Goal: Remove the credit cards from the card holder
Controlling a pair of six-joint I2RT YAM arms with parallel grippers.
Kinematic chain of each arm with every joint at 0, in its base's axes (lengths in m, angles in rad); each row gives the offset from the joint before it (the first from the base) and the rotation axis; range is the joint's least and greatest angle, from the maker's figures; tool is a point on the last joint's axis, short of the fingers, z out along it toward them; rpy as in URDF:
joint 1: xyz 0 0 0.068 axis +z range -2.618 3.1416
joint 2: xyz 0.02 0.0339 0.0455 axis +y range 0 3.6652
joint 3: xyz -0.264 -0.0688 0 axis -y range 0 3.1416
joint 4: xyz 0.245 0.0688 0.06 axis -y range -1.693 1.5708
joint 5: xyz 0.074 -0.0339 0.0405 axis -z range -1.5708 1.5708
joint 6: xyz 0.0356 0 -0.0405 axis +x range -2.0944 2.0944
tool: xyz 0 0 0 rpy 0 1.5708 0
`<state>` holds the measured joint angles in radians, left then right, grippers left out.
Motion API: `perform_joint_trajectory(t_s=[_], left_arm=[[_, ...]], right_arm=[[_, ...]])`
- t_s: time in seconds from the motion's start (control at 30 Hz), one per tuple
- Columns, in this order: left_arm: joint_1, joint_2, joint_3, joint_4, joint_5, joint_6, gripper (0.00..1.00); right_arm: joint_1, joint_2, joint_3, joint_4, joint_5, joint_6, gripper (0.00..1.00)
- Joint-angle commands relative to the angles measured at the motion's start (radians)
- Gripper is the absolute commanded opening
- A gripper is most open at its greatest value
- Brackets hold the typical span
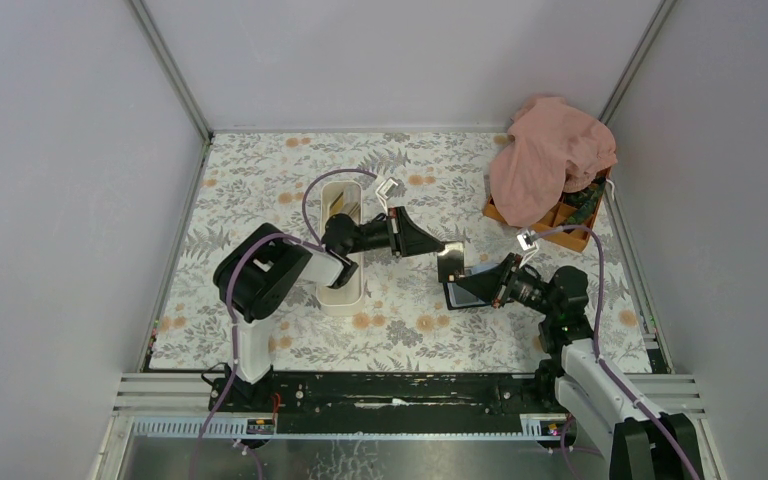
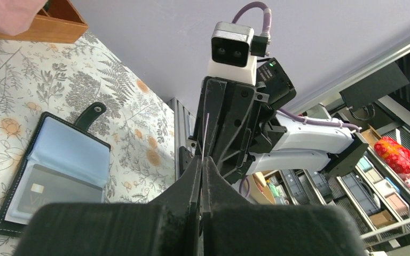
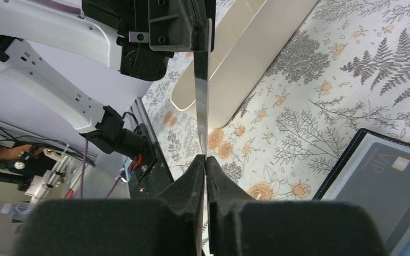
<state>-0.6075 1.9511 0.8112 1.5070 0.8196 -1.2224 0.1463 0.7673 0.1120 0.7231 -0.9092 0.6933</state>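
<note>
Left tool (image 2: 202, 165) and right tool (image 3: 205, 162) clamped on opposite edges of one card (image 3: 201, 96), arms converging, seemingly above card holder (image 2: 58, 160).

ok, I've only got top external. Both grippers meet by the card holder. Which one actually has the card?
Observer: Both. The right wrist view shows the card edge-on, with the right gripper shut on one end and the left gripper shut on the other.
Operator: Holder empty?
Observer: No. The left wrist view shows the card holder lying open, with a dark card behind its clear sleeve.
Operator: Any marking on that one?
Observer: The right wrist view reads "VIP" on it, with a small chip patch beside the letters.
</note>
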Motion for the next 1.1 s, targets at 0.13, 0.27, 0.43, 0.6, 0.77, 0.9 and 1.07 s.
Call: perform_joint_trajectory(t_s=[0.13, 0.27, 0.43, 0.6, 0.77, 0.9, 1.07], left_arm=[[0.048, -0.1, -0.028, -0.187, -0.072, 0.09, 0.0], [0.123, -0.136, -0.078, -0.172, -0.101, 0.058, 0.0], [0.176, -0.331, -0.066, -0.7, -0.283, 0.362, 0.0], [0.175, -0.513, 0.025, -1.143, -0.654, 0.624, 0.0], [0.182, -0.602, 0.066, -1.296, -0.943, 0.729, 0.0], [0.186, -0.623, 0.069, -1.324, -1.139, 0.809, 0.0], [0.185, -0.665, -0.057, -1.122, -1.305, 0.884, 0.0]], right_arm=[[0.007, -0.108, 0.05, -0.154, 0.141, -0.097, 0.49], [0.006, -0.149, 0.072, -0.329, 0.3, -0.172, 0.52], [0.007, -0.11, 0.1, -0.47, 0.436, -0.226, 0.52], [0.007, -0.064, 0.101, -0.486, 0.509, -0.222, 0.52], [0.006, -0.007, 0.088, -0.458, 0.521, -0.215, 0.52], [0.007, 0.017, 0.078, -0.43, 0.517, -0.21, 0.52], [0.006, 0.03, 0.063, -0.403, 0.516, -0.203, 0.51]])
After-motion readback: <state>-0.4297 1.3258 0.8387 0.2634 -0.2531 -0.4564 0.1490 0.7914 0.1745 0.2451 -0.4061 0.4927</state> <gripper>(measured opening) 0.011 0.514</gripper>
